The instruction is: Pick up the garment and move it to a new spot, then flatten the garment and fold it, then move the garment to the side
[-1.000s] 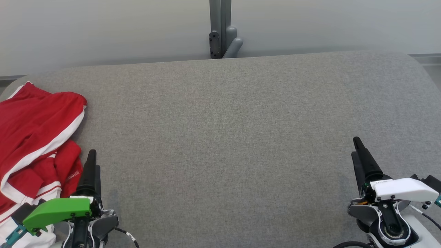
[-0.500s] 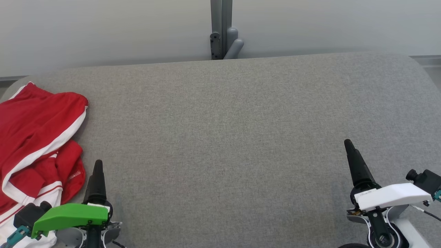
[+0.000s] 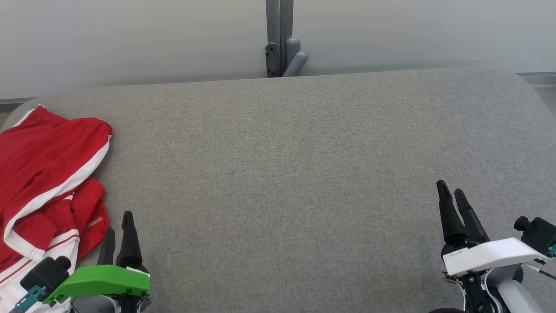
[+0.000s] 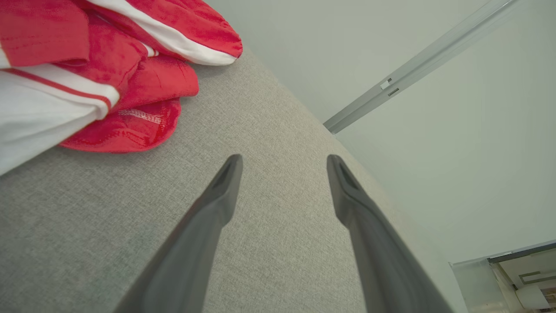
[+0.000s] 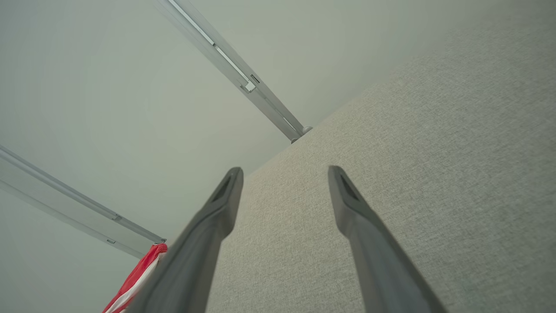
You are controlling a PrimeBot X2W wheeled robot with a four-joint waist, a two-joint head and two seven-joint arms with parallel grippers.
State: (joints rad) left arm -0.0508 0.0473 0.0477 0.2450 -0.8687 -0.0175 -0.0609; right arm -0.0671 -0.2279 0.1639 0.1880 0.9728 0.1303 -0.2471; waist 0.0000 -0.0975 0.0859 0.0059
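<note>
The garment (image 3: pixel 43 174) is red with white stripes and lies crumpled at the left end of the grey padded table (image 3: pixel 282 165). Its red hem and a white band fill the upper left of the left wrist view (image 4: pixel 108 78). My left gripper (image 3: pixel 117 226) stands open at the lower left, just right of the garment's lower edge, with nothing between its fingers (image 4: pixel 217 204). My right gripper (image 3: pixel 451 191) stands open at the lower right, empty over bare table (image 5: pixel 391 152). A sliver of the garment (image 5: pixel 134 278) shows far off in the right wrist view.
A grey metal post with a bracket (image 3: pixel 280 39) rises behind the table's far edge against a pale wall. The table's rounded corners show at the far left and far right.
Both grippers have drawn back toward the bottom edge and turned, so that both fingers of each now show side by side. The garment lies as before.
</note>
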